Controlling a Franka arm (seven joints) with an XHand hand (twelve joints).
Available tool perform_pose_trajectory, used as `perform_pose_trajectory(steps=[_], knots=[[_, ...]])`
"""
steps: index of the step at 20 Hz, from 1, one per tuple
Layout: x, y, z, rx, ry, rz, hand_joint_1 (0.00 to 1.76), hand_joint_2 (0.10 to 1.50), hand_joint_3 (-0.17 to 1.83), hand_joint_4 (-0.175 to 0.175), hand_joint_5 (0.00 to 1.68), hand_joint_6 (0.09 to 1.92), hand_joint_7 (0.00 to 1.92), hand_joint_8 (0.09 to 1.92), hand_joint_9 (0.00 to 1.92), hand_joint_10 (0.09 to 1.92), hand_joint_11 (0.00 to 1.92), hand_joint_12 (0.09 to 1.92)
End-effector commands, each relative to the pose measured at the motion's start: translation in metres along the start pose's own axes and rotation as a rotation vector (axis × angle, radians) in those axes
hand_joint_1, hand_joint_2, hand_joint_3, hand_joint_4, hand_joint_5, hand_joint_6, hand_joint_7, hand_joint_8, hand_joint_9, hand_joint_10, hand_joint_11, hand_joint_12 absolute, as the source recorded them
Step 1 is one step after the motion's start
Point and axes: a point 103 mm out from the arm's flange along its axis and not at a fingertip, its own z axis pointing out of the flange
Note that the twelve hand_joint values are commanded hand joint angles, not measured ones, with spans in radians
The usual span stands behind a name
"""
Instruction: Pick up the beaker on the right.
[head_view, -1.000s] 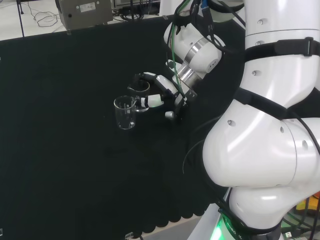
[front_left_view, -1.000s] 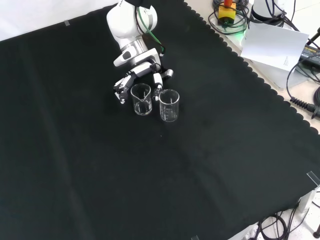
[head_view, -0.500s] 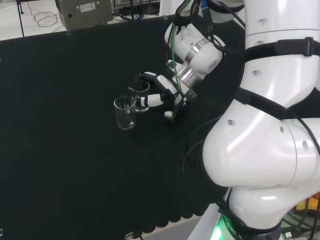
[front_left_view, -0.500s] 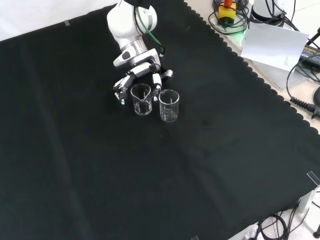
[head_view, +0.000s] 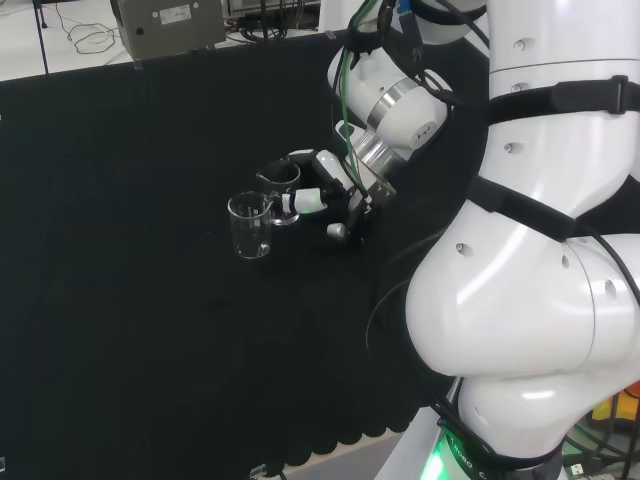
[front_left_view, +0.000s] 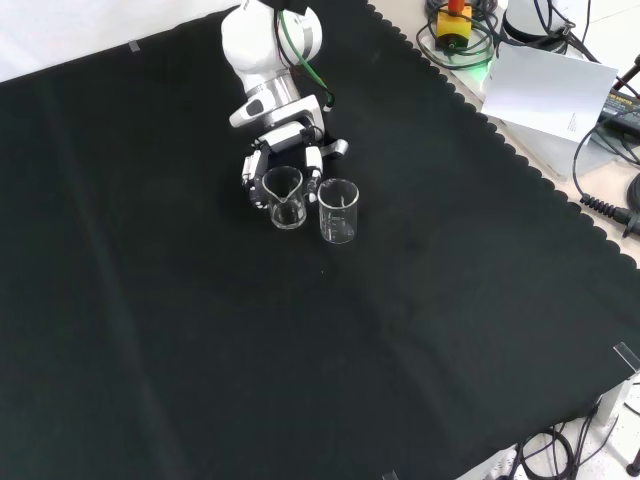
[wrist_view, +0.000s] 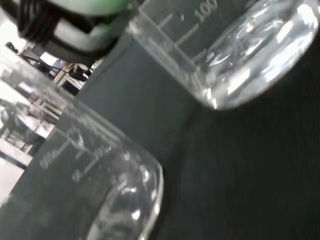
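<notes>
The hand (front_left_view: 283, 150) sits low on the surface with its fingers (head_view: 308, 201) curling round the far side of 1 beaker (front_left_view: 284, 197); whether they touch the glass yet I cannot tell. In the front view this beaker is the left one of 2, and a second beaker (front_left_view: 338, 210) stands just beside it on the right. In the head view the one inside the fingers (head_view: 279, 186) is the right-hand and farther one, with the other beaker (head_view: 250, 225) nearer the camera. Both stand upright and look empty.

The likely trouble is the closeness of the 2 glasses. A finger reaching between them could nudge the second beaker or tip it over. Clear, smooth glass could also slip out as the fingers close, if they land high near the rim.

The surface is a black cloth (front_left_view: 420, 300) with a scalloped edge. Beyond it, in the front view, lie cables (front_left_view: 600, 150) and a white sheet of paper (front_left_view: 550, 90); a grey box (head_view: 168, 25) stands at the far end in the head view.
</notes>
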Motion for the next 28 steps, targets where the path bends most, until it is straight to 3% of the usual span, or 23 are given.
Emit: perform_pose_trajectory(steps=[1,10,19,28], knots=[[0.023,0.014,-0.041,-0.059,-0.071,-0.035,1.14,0.72,0.48,0.174,1.37,0.42,1.57,0.21,1.44,0.19,1.01,1.0],[0.034,0.007,-0.085,-0.031,-0.134,-0.091,1.14,0.71,0.5,0.175,1.39,0.39,1.63,0.13,1.51,0.11,1.1,0.94],[0.037,-0.022,-0.109,0.096,-0.22,-0.111,1.14,0.7,0.51,0.175,1.39,0.39,1.64,0.11,1.53,0.1,1.11,0.93],[0.057,-0.036,-0.123,0.169,-0.3,-0.136,1.14,0.67,0.57,0.175,1.37,0.46,1.66,0.09,1.54,0.09,1.11,0.93]])
